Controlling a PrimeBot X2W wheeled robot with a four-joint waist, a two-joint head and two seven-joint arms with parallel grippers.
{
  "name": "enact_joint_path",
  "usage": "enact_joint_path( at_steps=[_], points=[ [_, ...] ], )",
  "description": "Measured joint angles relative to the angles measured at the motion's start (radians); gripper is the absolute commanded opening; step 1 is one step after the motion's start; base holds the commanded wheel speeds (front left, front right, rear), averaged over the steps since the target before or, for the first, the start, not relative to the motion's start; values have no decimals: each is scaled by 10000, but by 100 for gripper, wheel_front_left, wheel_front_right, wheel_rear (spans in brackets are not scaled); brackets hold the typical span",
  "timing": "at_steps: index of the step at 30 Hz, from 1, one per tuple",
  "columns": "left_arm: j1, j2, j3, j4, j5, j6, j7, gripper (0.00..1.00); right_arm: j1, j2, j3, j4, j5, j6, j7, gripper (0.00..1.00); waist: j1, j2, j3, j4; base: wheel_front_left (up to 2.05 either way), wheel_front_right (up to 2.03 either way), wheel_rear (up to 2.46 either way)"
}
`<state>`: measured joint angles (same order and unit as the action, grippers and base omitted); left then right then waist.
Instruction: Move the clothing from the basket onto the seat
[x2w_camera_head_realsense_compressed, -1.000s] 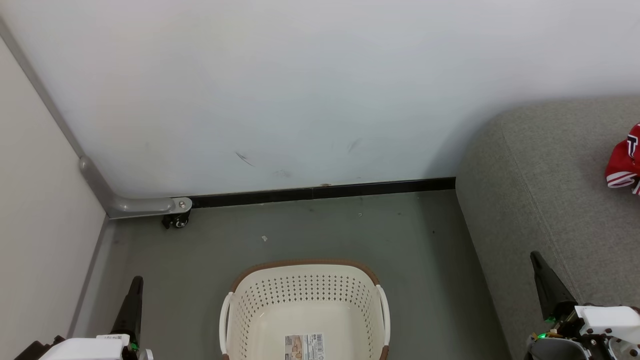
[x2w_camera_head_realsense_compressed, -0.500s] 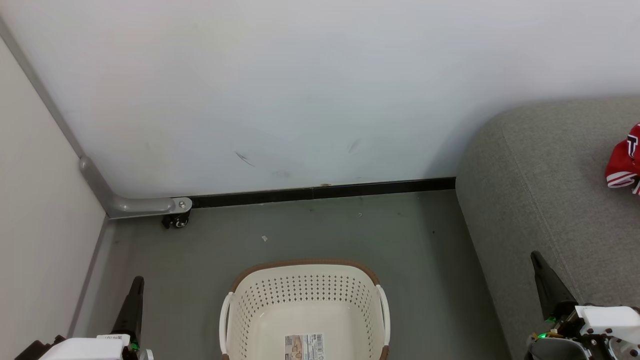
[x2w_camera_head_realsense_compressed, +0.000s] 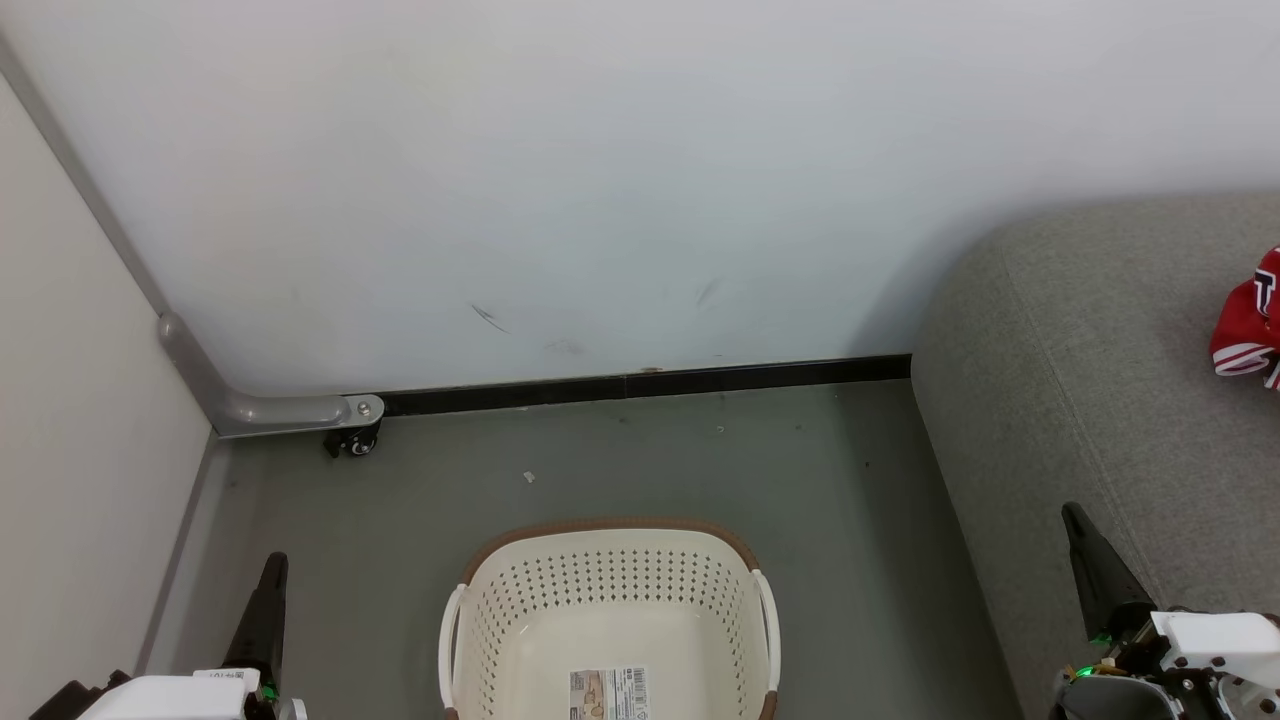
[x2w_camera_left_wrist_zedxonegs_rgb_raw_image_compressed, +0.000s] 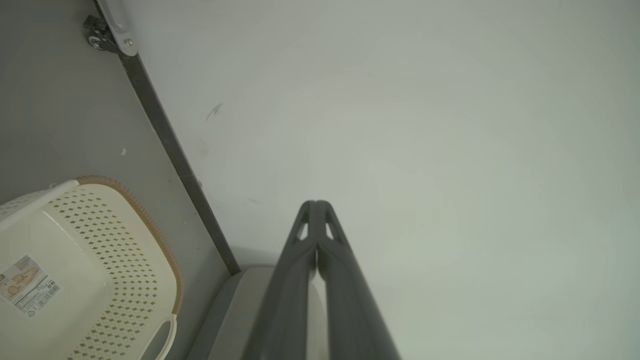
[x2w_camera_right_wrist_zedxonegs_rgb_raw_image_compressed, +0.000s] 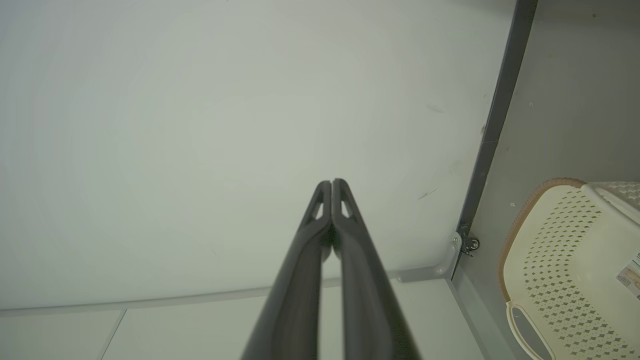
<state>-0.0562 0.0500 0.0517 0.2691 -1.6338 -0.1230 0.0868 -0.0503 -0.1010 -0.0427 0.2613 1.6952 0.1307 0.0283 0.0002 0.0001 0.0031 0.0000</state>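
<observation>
The red clothing (x2w_camera_head_realsense_compressed: 1248, 322) lies on the grey seat (x2w_camera_head_realsense_compressed: 1090, 380) at the right edge of the head view, partly cut off by the frame. On the floor at bottom centre stands the cream basket (x2w_camera_head_realsense_compressed: 610, 580) with a brown rim, holding nothing but a label sticker (x2w_camera_head_realsense_compressed: 608, 693) on its bottom; it also shows as the basket (x2w_camera_left_wrist_zedxonegs_rgb_raw_image_compressed: 100, 260) and the basket (x2w_camera_right_wrist_zedxonegs_rgb_raw_image_compressed: 560, 250) in the wrist views. My left gripper (x2w_camera_head_realsense_compressed: 272, 565) sits at lower left, shut and holding nothing, left of the basket. My right gripper (x2w_camera_head_realsense_compressed: 1072, 515) is shut too, in front of the seat's side. Both pairs of fingers (x2w_camera_left_wrist_zedxonegs_rgb_raw_image_compressed: 316, 220) (x2w_camera_right_wrist_zedxonegs_rgb_raw_image_compressed: 331, 200) point at the white wall.
A white wall with a black baseboard (x2w_camera_head_realsense_compressed: 640, 385) runs behind the basket. A grey metal leg with a small caster (x2w_camera_head_realsense_compressed: 352, 440) stands at the left corner beside a pale panel (x2w_camera_head_realsense_compressed: 80, 480). Grey floor (x2w_camera_head_realsense_compressed: 840, 520) lies between basket and seat.
</observation>
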Motion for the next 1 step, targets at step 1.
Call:
enact_joint_path(
  at_steps=[1],
  points=[
    [0, 0, 0, 0, 0, 0, 0, 0, 0, 2, -2, 0, 0, 0, 13, 0, 0, 0, 0, 0, 0, 0, 0]
  ],
)
